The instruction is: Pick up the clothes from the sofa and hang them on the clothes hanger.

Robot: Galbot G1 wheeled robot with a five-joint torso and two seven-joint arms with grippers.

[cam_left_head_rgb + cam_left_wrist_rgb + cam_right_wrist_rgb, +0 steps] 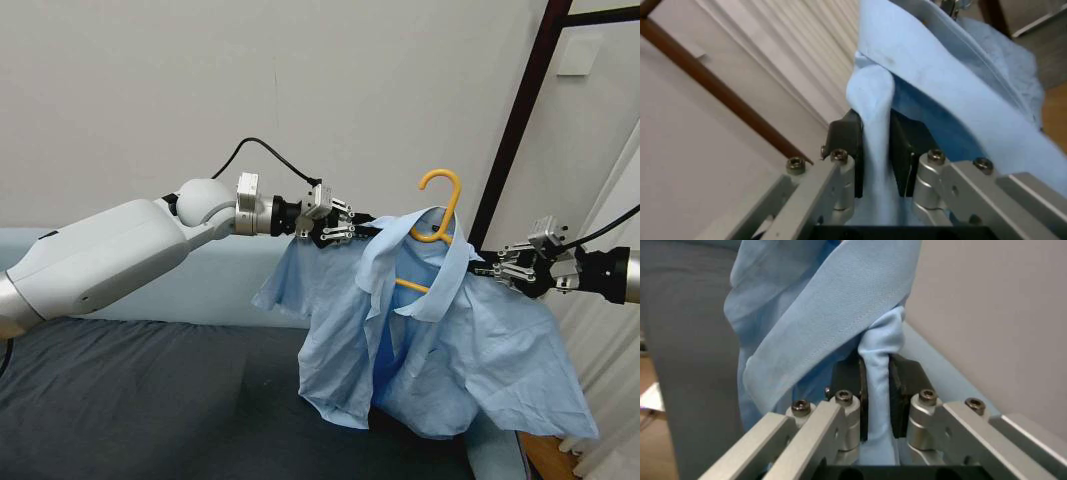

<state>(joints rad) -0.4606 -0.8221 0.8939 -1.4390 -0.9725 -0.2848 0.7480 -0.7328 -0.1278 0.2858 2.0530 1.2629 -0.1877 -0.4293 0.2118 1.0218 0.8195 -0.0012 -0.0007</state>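
A light blue shirt (450, 340) hangs in the air on an orange hanger (440, 205) above the dark sofa seat (130, 400). My left gripper (352, 228) is opening at the shirt's left shoulder; its black pads (843, 137) are on either side of a fold of blue cloth (873, 115). My right gripper (490, 268) is shut on the other shoulder, with cloth (877, 355) squeezed between its pads (847, 375). The hanger's hook rises above the collar, between the two grippers. The shirt's lower hem droops toward the seat.
A dark brown post (520, 110) of the clothes rack slants up behind the shirt at the right. The sofa's pale blue backrest (220, 280) runs along the white wall. Pale curtain fabric (610, 330) hangs at the far right.
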